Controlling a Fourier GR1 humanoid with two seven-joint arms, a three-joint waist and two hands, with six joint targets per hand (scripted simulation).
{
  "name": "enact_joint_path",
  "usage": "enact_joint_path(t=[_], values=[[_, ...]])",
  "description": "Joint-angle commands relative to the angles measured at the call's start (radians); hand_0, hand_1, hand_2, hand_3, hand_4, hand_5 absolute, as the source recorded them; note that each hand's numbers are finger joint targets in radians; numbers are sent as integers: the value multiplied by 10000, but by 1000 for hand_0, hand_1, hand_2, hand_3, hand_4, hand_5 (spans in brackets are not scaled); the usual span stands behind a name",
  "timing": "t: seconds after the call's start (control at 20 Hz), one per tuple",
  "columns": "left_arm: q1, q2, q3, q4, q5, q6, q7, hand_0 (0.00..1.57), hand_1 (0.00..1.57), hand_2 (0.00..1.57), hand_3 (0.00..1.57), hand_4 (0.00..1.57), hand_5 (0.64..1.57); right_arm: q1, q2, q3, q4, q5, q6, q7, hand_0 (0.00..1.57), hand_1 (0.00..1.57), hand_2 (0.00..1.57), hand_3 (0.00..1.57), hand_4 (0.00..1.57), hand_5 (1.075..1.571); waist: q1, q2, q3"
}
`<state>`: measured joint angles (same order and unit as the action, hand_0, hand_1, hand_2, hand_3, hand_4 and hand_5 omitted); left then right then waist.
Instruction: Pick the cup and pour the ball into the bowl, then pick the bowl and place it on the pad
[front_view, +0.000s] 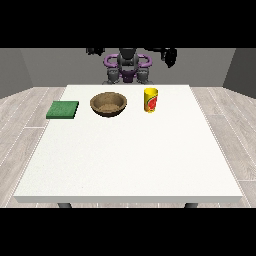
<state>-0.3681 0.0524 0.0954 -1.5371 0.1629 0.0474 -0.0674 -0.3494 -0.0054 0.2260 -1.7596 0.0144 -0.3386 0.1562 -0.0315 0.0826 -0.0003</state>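
The big white table (130, 150) is bare on the side closest to the camera. Farther back, closer to me, three things sit in a row. The green pad (63, 109) lies flat at the view's left, near the table's edge. The brown bowl (108, 104) sits beside it, a little apart, round and open at the top. Then comes the yellow cup (151, 100) with a red patch on its side. It stands up straight, near the bowl but not touching it. I cannot see the ball.

Behind the table is my body. Both my arms are lifted up high and out to the sides, well away from the cup and the bowl. My hand at the view's right (170, 55) hangs up by my shoulder, with nothing in it. My hand at the view's left (95, 51) is up at the top too, also with nothing in it. Both are too small and dark for me to tell if their fingers are spread or curled.
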Motion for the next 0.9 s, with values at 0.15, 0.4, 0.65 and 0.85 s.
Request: enact_joint_path(t=[0.15,0.4,0.65,0.85], values=[[693,-303,-279,995,-452,-334,-2381,0,0,0,0,0,1548,-842,-895,-1565,742,-262,519,-689,0,0,386,687,694,1570,76,1391,1],[1307,-516,-1156,1595,-679,-209,-3418,0,0,0,0,0,1536,-1299,-1176,-2459,2149,-301,547,-1131,0,0,416,636,667,1567,603,1325,3],[467,-171,-135,3531,-771,-452,-4593,0,0,0,0,0,1534,-1620,-1651,-2746,2487,-682,1414,-1262,0,0,382,564,656,1564,179,1518,0],[580,-247,-79,4908,-985,-394,-5337,0,0,0,0,0,1536,-1573,-1440,-2570,2446,-330,1096,-888,0,0,442,604,652,1565,67,934,-1]])
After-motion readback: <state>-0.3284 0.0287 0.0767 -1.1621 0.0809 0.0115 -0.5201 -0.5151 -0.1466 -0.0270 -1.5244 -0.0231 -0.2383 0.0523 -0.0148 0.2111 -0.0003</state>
